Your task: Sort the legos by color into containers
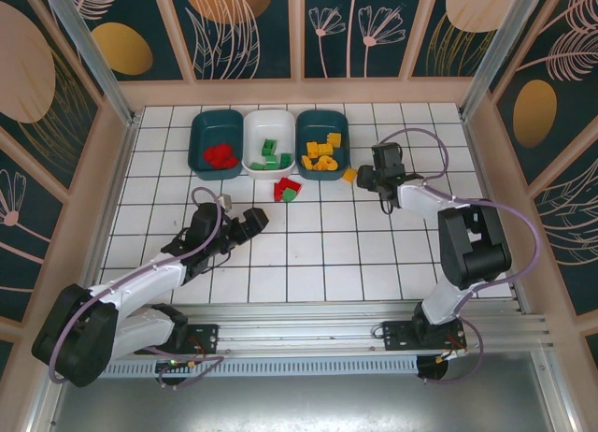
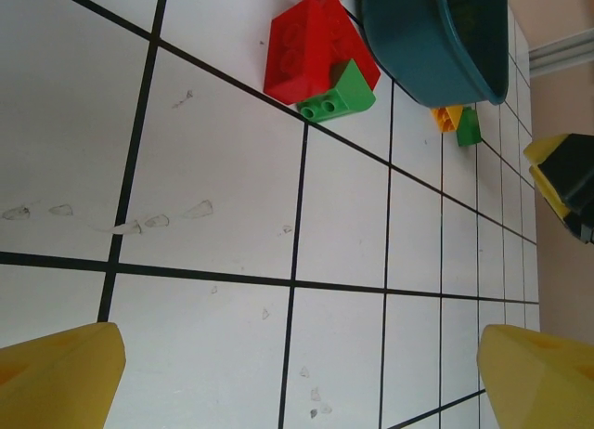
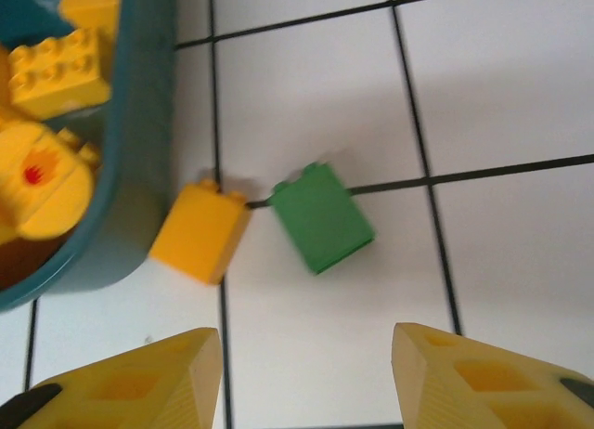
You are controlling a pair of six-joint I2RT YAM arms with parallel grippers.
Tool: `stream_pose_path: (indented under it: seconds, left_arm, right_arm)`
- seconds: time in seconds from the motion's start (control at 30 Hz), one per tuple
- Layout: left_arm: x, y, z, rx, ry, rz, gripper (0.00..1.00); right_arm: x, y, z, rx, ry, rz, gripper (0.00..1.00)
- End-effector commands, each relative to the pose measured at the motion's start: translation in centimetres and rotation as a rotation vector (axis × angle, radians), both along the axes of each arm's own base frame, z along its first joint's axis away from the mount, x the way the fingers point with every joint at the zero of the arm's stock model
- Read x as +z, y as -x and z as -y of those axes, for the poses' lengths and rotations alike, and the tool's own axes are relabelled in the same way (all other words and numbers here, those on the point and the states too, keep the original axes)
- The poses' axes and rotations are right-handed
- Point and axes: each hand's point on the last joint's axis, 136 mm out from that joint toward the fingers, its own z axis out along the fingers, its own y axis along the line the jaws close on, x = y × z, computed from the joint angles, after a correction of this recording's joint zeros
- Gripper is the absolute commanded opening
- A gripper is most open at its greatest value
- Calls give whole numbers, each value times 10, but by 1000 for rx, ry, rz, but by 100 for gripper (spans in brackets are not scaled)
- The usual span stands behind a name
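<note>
Three containers stand in a row at the back: a teal one [image 1: 215, 144] with red legos, a white one [image 1: 269, 142] with green legos, and a teal one [image 1: 322, 142] with yellow legos [image 3: 56, 71]. In front of them lie two red bricks [image 2: 311, 48] and a green brick [image 2: 336, 95], touching each other. By the right teal tub's rim [image 3: 139, 169] lie a yellow brick [image 3: 200, 232] and a green brick [image 3: 322, 215]. My right gripper [image 3: 306, 373] hovers open just short of these two. My left gripper [image 2: 297, 383] is open over bare tiles, well short of the red and green bricks.
The tiled floor [image 1: 308, 254] is ringed by a low wooden wall [image 1: 299, 91], with a metal rail [image 1: 355, 315] along the near edge. The right gripper's fingers [image 2: 566, 183] show at the edge of the left wrist view.
</note>
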Motion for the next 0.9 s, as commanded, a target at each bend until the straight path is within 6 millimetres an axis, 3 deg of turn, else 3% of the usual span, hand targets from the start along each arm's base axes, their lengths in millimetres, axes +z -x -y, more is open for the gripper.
stream_pose_path:
  seconds: [0.0, 0.2, 0.4, 0.6, 0.87]
  left_arm:
    - [6, -2, 2, -16, -7, 27, 97]
    - [8, -1, 1, -14, -15, 27, 97]
    - [10, 1, -4, -11, -41, 33, 97]
    - [6, 2, -5, -12, -55, 30, 98]
    - [1, 4, -6, -22, -64, 26, 98]
  right_arm:
    - [0, -32, 10, -56, 39, 24, 52]
    - [-28, -67, 8, -44, 140, -40, 56]
    - [-50, -77, 7, -43, 170, -81, 57]
    - [-60, -57, -5, 13, 160, -113, 57]
    - [-64, -8, -35, 142, 81, -126, 57]
